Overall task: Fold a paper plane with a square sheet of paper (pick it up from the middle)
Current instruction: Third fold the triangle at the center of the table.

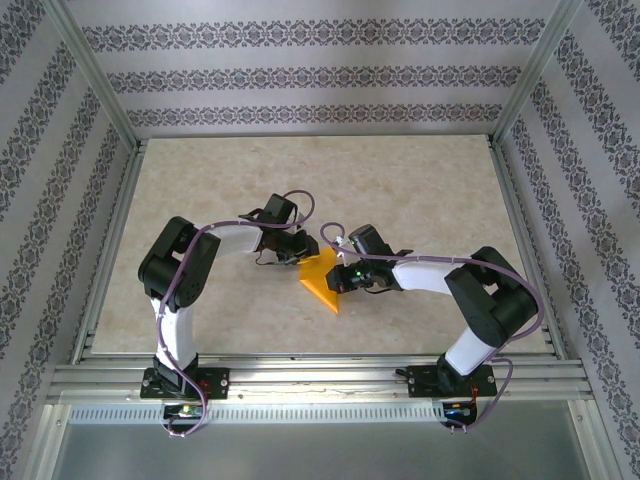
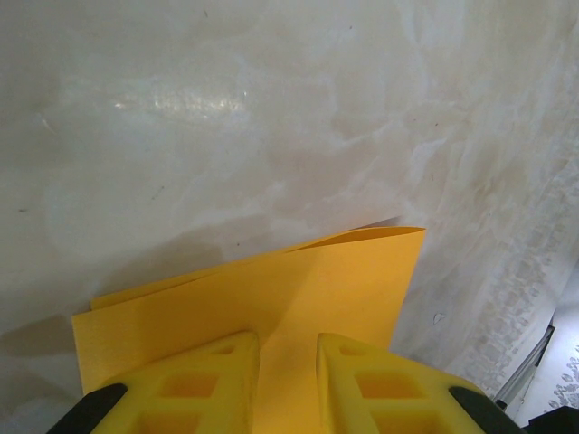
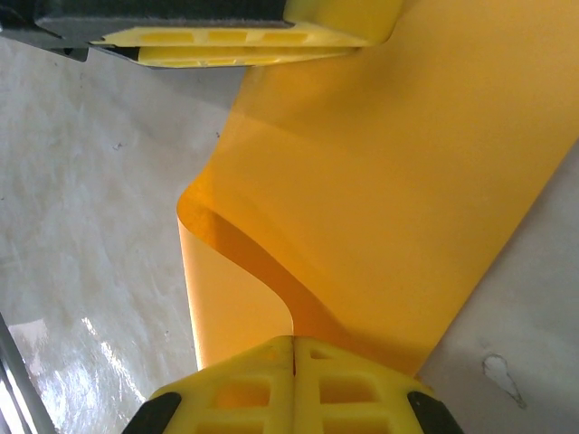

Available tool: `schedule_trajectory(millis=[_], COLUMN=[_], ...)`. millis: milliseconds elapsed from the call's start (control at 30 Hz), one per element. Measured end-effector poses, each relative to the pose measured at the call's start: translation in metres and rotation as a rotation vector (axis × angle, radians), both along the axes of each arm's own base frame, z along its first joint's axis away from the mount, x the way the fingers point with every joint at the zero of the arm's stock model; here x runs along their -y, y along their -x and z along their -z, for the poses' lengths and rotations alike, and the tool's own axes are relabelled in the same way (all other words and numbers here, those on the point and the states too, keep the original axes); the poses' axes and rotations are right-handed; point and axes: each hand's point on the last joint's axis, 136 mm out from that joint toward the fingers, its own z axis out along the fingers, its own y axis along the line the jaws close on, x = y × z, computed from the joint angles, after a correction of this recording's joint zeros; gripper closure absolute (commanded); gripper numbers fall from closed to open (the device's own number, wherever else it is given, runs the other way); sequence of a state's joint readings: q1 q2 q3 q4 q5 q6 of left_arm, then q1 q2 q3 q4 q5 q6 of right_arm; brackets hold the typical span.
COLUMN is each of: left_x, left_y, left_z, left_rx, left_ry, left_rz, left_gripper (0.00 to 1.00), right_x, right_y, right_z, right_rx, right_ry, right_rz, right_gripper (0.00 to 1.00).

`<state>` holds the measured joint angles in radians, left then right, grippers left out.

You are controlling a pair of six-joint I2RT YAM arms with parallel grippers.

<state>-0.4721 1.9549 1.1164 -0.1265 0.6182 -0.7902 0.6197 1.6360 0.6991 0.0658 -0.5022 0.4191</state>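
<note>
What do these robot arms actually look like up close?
The left arm and right arm are twins: white tubes between chunky black joints, each trailed by a looping purple cable. The left pincer and right pincer each have two blunt bright yellow fingers with square cut-outs.

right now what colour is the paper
The paper is plain bright orange, clearest in the right wrist view.

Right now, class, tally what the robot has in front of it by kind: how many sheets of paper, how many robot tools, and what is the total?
Orange sheet of paper: 1
Robot tools, the left tool and the right tool: 2
Total: 3
</note>
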Motion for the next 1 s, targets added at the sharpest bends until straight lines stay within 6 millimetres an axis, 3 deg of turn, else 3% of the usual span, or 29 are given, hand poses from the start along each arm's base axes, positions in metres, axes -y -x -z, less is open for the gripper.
schedule_trajectory(millis=[1000], left_x=[-0.0006], left_y=[0.0012], left_z=[0.0001], left_rx=[-0.001], left_ry=[0.0], left_rz=[0.0], left_gripper=[0.75], right_x=[0.0017], right_y=[0.0041], right_z=[0.0051], right_rx=[-0.01], right_ry=[0.027], right_rz=[0.0], right_gripper=[1.0])
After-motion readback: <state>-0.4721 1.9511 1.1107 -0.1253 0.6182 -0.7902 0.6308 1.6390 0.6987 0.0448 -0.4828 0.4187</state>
